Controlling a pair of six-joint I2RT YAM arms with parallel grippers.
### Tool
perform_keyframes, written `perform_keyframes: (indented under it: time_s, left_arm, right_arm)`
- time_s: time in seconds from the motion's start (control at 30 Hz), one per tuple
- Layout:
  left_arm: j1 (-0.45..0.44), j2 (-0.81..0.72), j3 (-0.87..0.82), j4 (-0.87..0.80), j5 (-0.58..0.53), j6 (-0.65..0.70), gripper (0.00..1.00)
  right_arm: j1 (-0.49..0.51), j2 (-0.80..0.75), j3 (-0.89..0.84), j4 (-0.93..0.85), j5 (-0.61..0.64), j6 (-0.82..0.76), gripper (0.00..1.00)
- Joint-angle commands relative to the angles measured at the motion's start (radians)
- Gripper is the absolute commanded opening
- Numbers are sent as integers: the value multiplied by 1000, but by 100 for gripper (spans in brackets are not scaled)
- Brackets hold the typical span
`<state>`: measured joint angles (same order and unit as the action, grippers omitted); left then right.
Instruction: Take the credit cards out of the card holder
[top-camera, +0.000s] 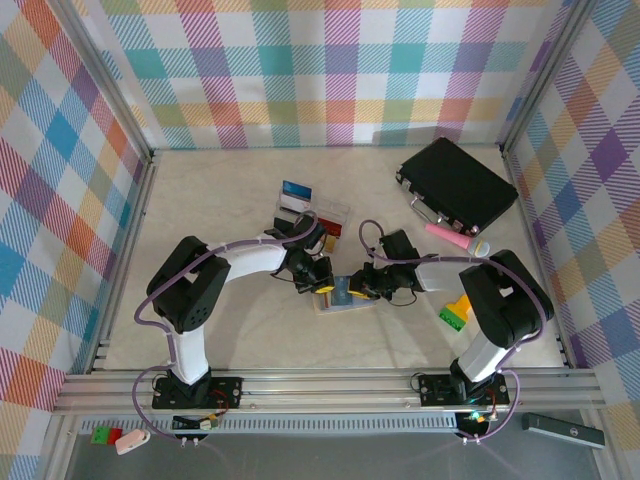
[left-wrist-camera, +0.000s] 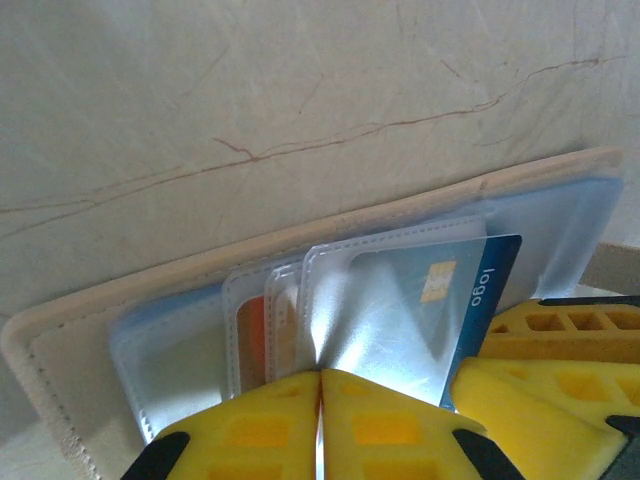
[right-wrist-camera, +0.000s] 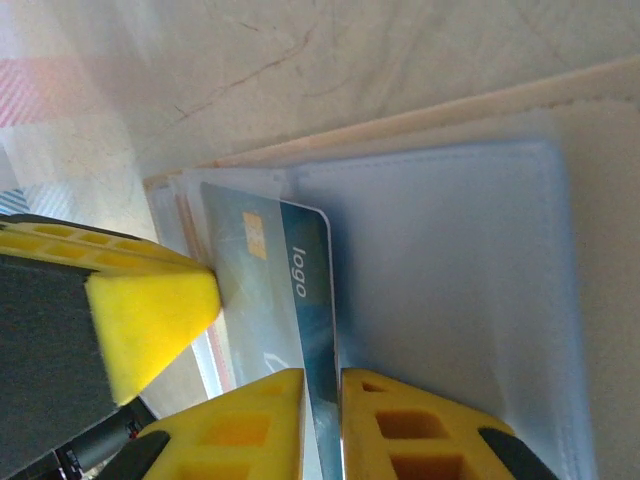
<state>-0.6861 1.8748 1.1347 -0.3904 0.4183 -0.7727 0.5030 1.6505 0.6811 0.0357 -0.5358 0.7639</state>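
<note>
Right wrist shows the right tool (right-wrist-camera: 321, 425) straddling the blue plastic credit card (right-wrist-camera: 265, 280), probably stiff and slick, at frame bottom, while the closed left tool (left-wrist-camera: 320, 420) nips the soft-looking pale card holder (left-wrist-camera: 55, 355) by a clear sleeve.

My left gripper (left-wrist-camera: 320, 400) has its yellow fingers pressed together on the lower edge of a clear sleeve of the card holder (left-wrist-camera: 70, 350). The holder lies open on the pale, red-veined table (left-wrist-camera: 300, 80). A blue credit card (left-wrist-camera: 495, 275), marked "logo" and carrying a gold chip, sticks out of that sleeve on the right. I see an orange card (left-wrist-camera: 250, 340) tucked in a sleeve further left. The right gripper (left-wrist-camera: 490, 352) meets the blue credit card's right edge.
</note>
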Motion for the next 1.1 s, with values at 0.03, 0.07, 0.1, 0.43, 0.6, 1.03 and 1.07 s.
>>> perform_keyframes:
  time_s: [0.03,0.07,0.1,0.43,0.6,1.03,1.07]
  left_arm:
    - [-13,17,-36,-40,-47,-17,9]
    - [-13,17,-36,-43,-51,-15,9]
    - [-13,18,-36,-47,-54,-14,9]
    - [-12,-6,-52,-37,-60,-15,11]
    - [-12,-33,-53,-5,-45,-19,14]
    - [123,-373,-124,103,15,-59,41]
    - [146,-411,-142,104,27,-59,45]
  right_arm:
    - [-8,-16,-11,46,-15,14,14]
    - [-7,-21,-15,43,-6,13,13]
    - [-7,-27,-17,38,4,12,11]
    - [-20,-159,-52,-120,182,-84,7]
    - [-26,-241,-68,-161,214,-122,5]
    - [-27,-516,-54,-58,111,-165,2]
    - [-27,-507,-42,-38,87,-156,2]
